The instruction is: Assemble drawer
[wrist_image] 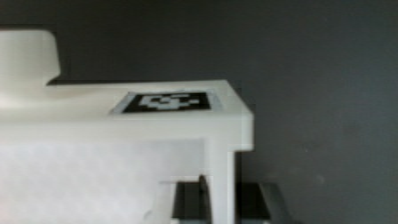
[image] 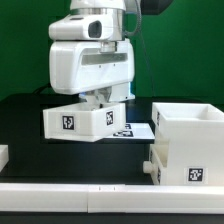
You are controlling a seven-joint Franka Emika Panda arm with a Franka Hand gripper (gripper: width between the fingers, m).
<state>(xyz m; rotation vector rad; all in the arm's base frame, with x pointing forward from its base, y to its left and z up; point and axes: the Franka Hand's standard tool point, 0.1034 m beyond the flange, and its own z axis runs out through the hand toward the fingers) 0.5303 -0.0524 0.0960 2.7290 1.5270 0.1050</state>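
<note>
A small white open-top tray (image: 82, 119) with black-and-white tags is held level above the black table, at the exterior view's centre-left. My gripper (image: 108, 103) is shut on the tray's wall. In the wrist view the tray (wrist_image: 107, 150) fills the lower left of the picture, with a tag (wrist_image: 171, 102) on its rim and its round knob (wrist_image: 27, 58) at one end. My black fingers (wrist_image: 263, 198) pinch the thin wall from both sides. The large boxy white housing (image: 188, 140) stands at the exterior view's right, open at the top.
The marker board (image: 133, 129) lies flat on the table behind the held tray. Another white part (image: 3, 156) shows at the exterior view's left edge. A white ledge (image: 110, 198) runs along the front. A green wall is behind.
</note>
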